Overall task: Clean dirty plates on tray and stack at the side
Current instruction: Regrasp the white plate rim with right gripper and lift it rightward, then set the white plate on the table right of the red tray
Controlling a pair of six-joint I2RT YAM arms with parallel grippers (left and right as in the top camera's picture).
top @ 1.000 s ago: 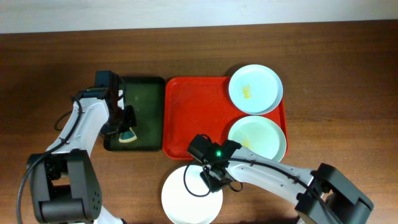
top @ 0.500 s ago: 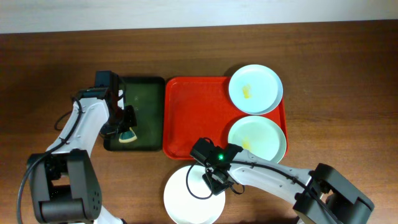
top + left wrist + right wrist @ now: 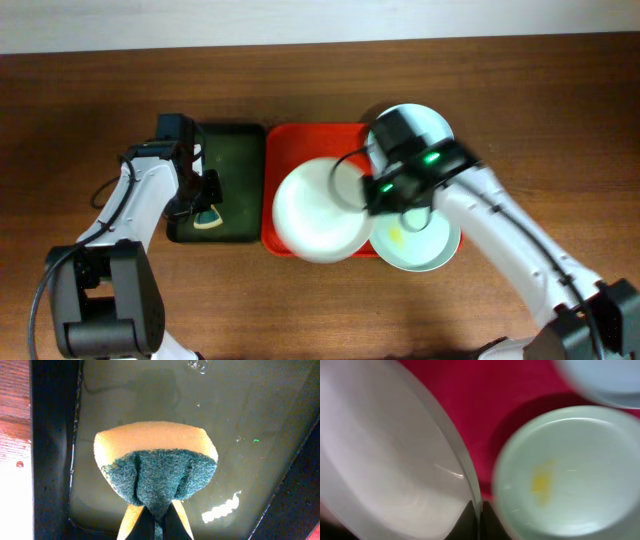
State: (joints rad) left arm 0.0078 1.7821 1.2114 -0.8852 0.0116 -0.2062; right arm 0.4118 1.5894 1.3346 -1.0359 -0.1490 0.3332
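Plate on the move: the white plate (image 3: 318, 210), on bare wood at the bottom of the frame a second ago, now hangs over the red tray (image 3: 290, 150) mid-frame, its thin glossy rim pinched in the right gripper (image 3: 479, 510), likely off to be stacked at the side. The left gripper (image 3: 157, 520) stays clamped on a yellow foam sponge (image 3: 155, 460) with a coarse green scouring face, over the wet dark green tray (image 3: 235, 150).

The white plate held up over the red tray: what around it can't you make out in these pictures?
- Pale blue plate: overhead, the right arm covers most; right wrist view blurs and cuts it off, so smears cannot be judged.
- Red tray: overhead, the white plate hides its near part.
- Right gripper: only its tips show, at the right wrist view's bottom edge.
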